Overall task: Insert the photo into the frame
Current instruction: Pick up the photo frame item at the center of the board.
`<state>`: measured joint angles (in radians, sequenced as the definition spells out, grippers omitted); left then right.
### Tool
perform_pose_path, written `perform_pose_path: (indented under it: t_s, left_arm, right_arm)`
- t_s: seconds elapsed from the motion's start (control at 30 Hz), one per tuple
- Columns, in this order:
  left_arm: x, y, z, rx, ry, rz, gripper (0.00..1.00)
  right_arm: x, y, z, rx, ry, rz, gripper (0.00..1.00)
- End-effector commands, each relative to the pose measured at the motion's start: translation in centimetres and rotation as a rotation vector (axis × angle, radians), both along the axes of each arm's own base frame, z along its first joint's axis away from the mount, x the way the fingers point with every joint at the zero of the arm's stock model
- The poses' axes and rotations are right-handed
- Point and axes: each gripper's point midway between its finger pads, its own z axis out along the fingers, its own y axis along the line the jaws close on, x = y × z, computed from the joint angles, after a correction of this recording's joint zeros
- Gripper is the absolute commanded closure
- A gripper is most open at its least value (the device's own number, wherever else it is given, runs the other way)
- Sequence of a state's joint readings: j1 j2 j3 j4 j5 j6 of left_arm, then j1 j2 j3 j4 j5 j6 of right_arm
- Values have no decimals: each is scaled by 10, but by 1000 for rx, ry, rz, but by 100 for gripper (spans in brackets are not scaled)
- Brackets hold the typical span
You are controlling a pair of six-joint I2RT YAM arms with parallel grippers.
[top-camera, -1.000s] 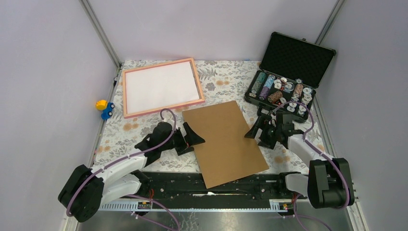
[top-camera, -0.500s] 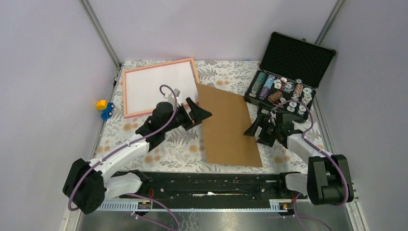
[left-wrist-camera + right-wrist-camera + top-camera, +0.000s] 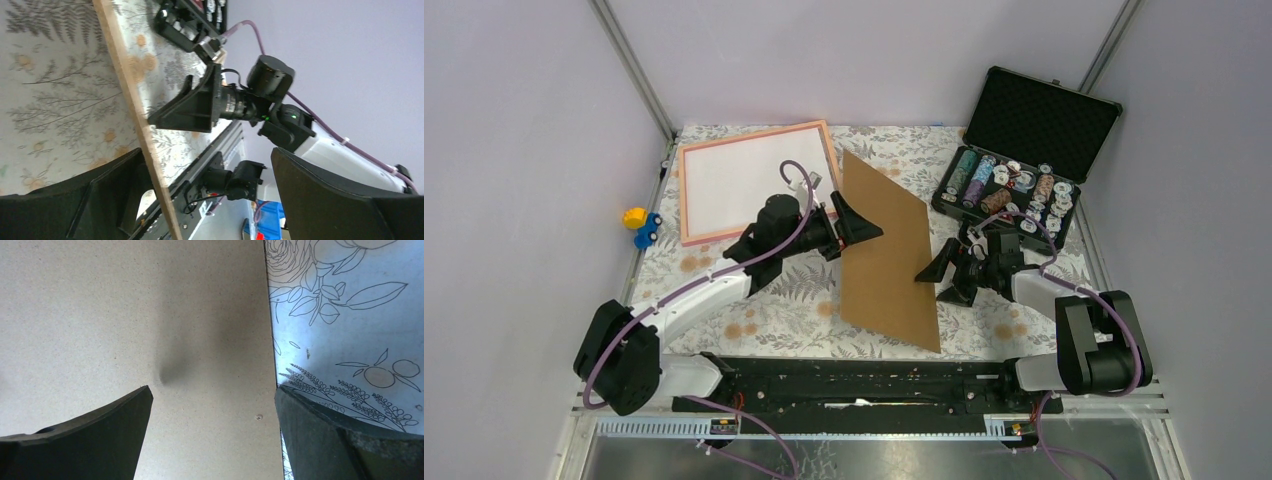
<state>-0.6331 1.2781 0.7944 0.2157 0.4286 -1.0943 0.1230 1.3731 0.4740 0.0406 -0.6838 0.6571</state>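
The salmon-pink frame (image 3: 686, 195) lies flat at the back left, its inside plain white. The photo does not show in any view. A brown backing board (image 3: 889, 260) stands tilted up on its long edge in the middle of the table. My left gripper (image 3: 861, 225) is open at the board's upper left side. In the left wrist view the board's thin edge (image 3: 135, 100) runs between the fingers of the left gripper (image 3: 206, 155), close to the left one. My right gripper (image 3: 939, 282) is open on the board's other side. Its wrist view shows the right gripper (image 3: 212, 390) facing the board's flat face (image 3: 125, 315).
An open black case (image 3: 1044, 115) holding poker chips stands at the back right. A yellow and blue toy (image 3: 639, 226) sits at the left edge beside the frame. The flowered tablecloth (image 3: 764, 310) covers the table, and the arms' black rail (image 3: 854, 380) runs along the front.
The brown board lay flat near the front and has swung up onto its edge. My left gripper rose toward the back right with it. My right gripper shifted left toward the board.
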Motion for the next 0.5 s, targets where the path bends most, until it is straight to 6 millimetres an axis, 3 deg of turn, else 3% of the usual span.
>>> perform_pose_path:
  t_s: [0.0,0.17,0.23,0.33,0.47]
  left_arm:
    - [9,6,9,60,-49,42,2]
    - [16,19,-2,167,-74,94,10]
    - [18,24,-8,220,-71,101,19]
    - [20,28,-13,259,-73,112,41]
    - [21,30,-19,298,-74,104,55]
  right_arm:
    - [10,11,16,50,-50,34,0]
    - [11,12,12,59,-39,39,0]
    - [11,12,12,56,-45,40,0]
    - [11,10,11,45,-55,35,0]
    - [11,10,11,38,-60,37,0]
